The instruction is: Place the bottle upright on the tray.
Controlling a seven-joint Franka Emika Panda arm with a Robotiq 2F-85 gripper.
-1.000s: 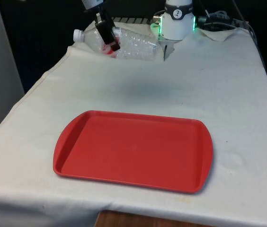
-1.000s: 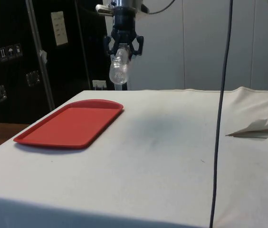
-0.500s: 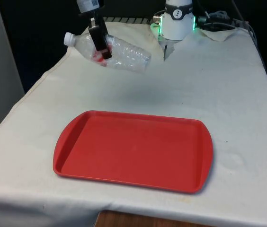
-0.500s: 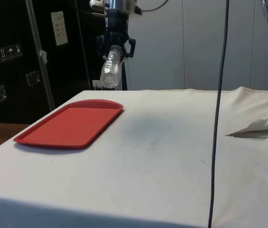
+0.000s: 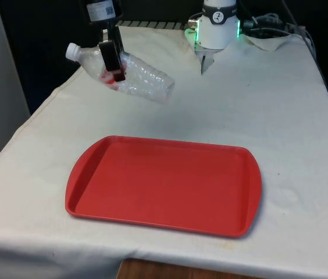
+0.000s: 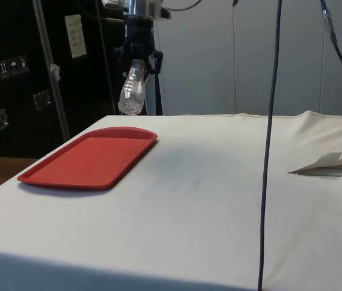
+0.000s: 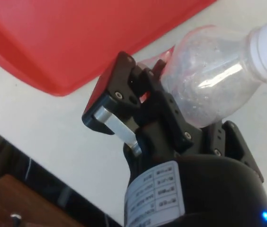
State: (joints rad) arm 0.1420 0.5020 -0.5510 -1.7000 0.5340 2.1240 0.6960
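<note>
A clear plastic bottle (image 5: 135, 75) with a white cap (image 5: 71, 51) and a red label hangs in the air, lying nearly on its side, cap toward the front view's left. My gripper (image 5: 113, 60) is shut on the bottle near its shoulder. The bottle (image 6: 131, 91) hangs above the table just beyond the tray's far end in the side view. In the wrist view the bottle (image 7: 209, 85) sits between the black fingers (image 7: 124, 94). The red tray (image 5: 164, 183) lies flat on the white cloth, nearer the front edge, with nothing on it; it also appears as tray (image 6: 89, 157) and tray (image 7: 76, 33).
A crumpled fold of white cloth (image 6: 328, 162) lies at the side view's right. A black cable (image 6: 268, 151) hangs down across the side view. The robot's base (image 5: 218, 26) stands at the table's far end.
The gripper has carried the bottle toward the front view's left and a little nearer the tray, tilting it so the bottom end dips lower.
</note>
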